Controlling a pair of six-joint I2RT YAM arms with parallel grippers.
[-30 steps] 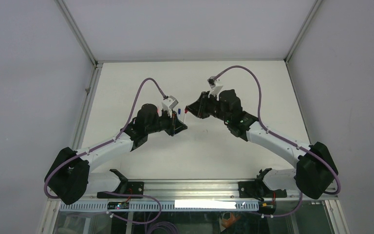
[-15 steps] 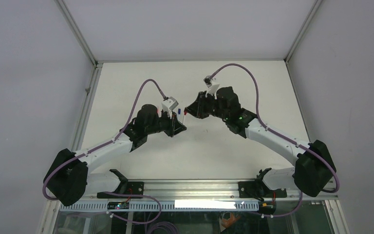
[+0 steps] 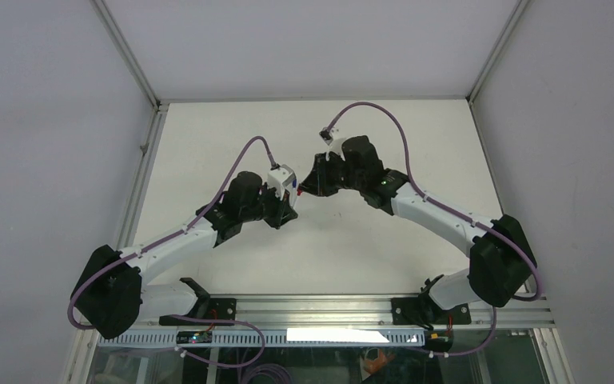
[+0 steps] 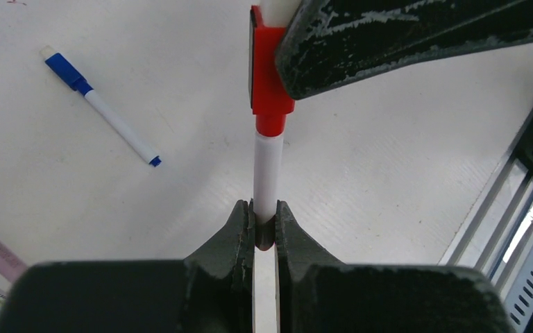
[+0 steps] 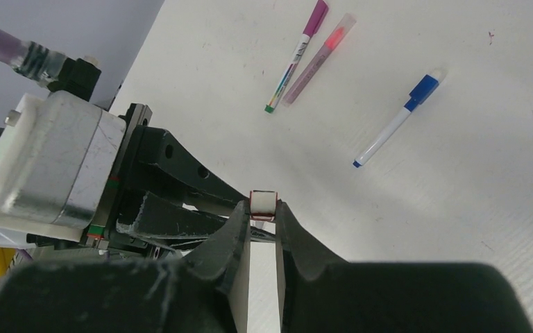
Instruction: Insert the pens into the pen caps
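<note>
At the middle of the white table (image 3: 208, 136), seen from above, the two arms lean in toward each other until their wrists almost meet. On the left side, the left arm (image 3: 172, 244) reaches up and to the right. The left gripper (image 4: 265, 225) is clamped tight on the white pen (image 4: 266, 170), its two black fingers pinching the lower barrel so that the pen stands straight out from between them, clear of the table.

Farther along, the pen's far end meets the narrow mouth of the red cap (image 4: 271, 83), and barrel and cap lie in one line. How deep the pen sits inside the cap cannot be told. The right gripper (image 5: 264, 216) is closed on that cap, which shows end-on between its fingertips in the right wrist view. The left gripper's body is close behind it there. The right arm (image 3: 440, 216) comes in from the right side.

Loose on the table in the right wrist view, from left to right, lie a magenta pen (image 5: 297, 57), a pink pen (image 5: 319, 59) just beside it and angled the same way, and, apart from the pair, a blue-ended pen (image 5: 395, 121) with a white barrel and a small blue tip.
</note>
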